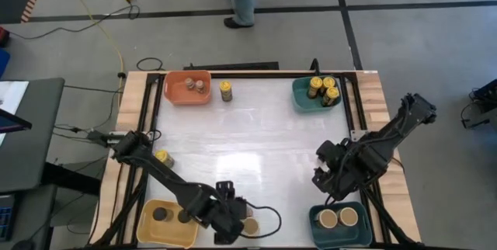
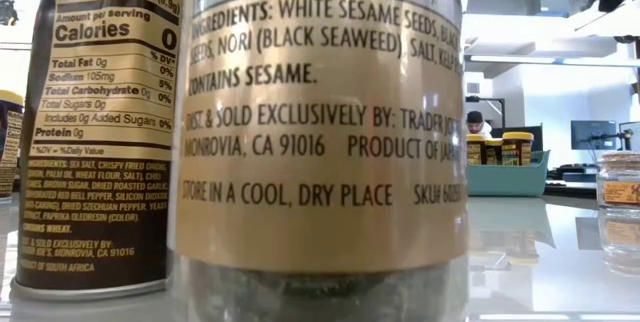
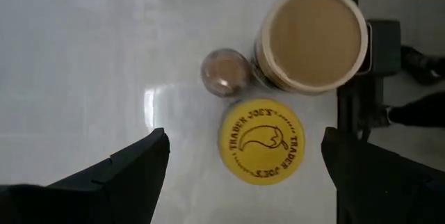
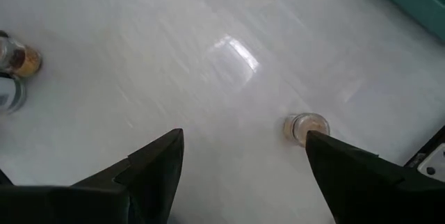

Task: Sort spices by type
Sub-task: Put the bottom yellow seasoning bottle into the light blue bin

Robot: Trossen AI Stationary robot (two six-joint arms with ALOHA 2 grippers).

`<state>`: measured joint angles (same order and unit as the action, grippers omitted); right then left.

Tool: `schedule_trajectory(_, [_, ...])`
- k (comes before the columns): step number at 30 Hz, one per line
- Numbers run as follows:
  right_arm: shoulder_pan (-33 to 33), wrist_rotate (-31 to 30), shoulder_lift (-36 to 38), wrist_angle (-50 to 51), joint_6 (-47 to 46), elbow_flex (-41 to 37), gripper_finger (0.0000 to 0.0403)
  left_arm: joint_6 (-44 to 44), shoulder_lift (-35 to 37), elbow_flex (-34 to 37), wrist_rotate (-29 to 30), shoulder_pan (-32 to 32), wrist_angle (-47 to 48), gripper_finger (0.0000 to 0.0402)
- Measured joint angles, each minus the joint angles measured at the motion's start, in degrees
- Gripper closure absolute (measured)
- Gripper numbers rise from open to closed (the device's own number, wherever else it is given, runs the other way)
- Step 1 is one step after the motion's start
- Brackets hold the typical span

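Yellow-lidded jar sits right under our left gripper, fingers spread wide around it, with a tan-lidded jar beside it. Our right gripper hangs open over bare table, holding nothing.

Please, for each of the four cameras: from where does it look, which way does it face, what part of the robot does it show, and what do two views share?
High: overhead, straight down; table, both arms.
Low: table height, level across; label of tan jar close up; right gripper's fingers in the top-right corner.
Left wrist: above yellow-lidded jar, between open left gripper fingers.
Right wrist: down at table; open right gripper.
Shared: the left wrist's tan-lidded jar shows in the high view.
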<state>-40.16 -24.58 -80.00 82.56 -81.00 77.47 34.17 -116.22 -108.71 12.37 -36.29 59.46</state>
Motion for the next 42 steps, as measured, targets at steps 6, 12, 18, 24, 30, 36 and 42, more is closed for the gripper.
schedule_trajectory(6, [0.07,0.0,0.08,0.18,-0.02,0.0,0.0074,0.11,-0.11,1.21,-1.01,-0.11,0.2,0.0041])
schedule_trajectory(12, [0.07,0.0,0.08,0.28,-0.04,0.0,0.0074,-0.51,-0.8,1.25,-1.19,-0.11,-2.39,0.0041])
schedule_trajectory(18, [0.07,0.0,0.1,0.2,-0.06,0.0,0.0074,-0.78,-2.95,1.36,-2.87,-0.07,-2.92,0.0041])
schedule_trajectory(24, [0.07,0.0,0.13,0.33,-0.03,0.0,0.0074,0.39,-3.06,1.32,-2.68,-0.17,-1.69,0.0049])
schedule_trajectory(30, [0.07,0.0,0.13,0.35,0.03,0.0,0.0074,2.77,-3.02,1.33,-1.85,-0.42,-1.92,0.0092])
schedule_trajectory(36, [0.07,0.0,0.13,0.35,0.44,0.0,0.0074,2.97,-3.02,1.33,-1.76,-0.42,-1.84,0.0137])
schedule_trajectory(42, [0.07,0.0,0.13,0.35,0.6,0.0,0.0074,4.18,-3.01,1.32,-1.78,-0.42,-1.29,0.0168])
